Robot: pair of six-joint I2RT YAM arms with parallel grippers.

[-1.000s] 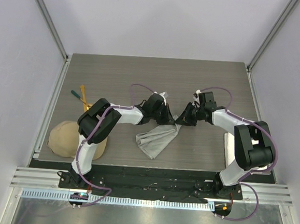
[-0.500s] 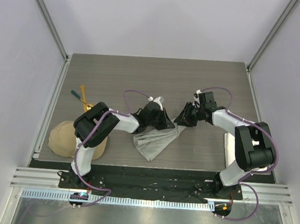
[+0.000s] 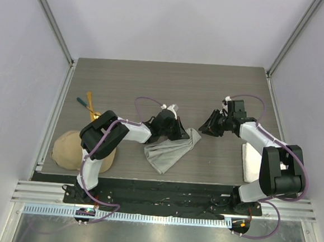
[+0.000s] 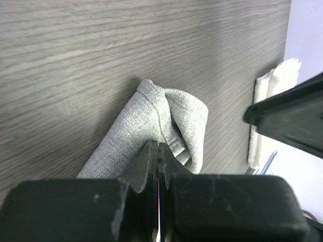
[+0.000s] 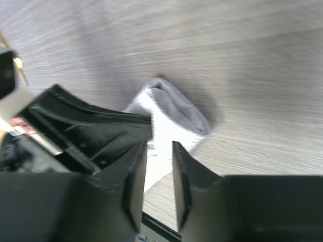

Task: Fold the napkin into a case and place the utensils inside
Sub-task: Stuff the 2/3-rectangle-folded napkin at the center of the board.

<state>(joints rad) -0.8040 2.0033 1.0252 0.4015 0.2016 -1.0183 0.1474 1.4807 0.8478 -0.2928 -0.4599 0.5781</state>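
The right pincer (image 3: 207, 128) has released and backed toward the desk's (image 3: 126, 79) right, narrowly open and empty, leaving the left pincer (image 4: 157, 151) clamped on the half-folded mid-desk napkin (image 3: 168, 152), folding unfinished.

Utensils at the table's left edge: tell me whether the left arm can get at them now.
Probably not yet. The left gripper is shut on the napkin, so it must let go first. Otherwise the utensils lie uncovered just beyond the tan cap, nothing blocking.
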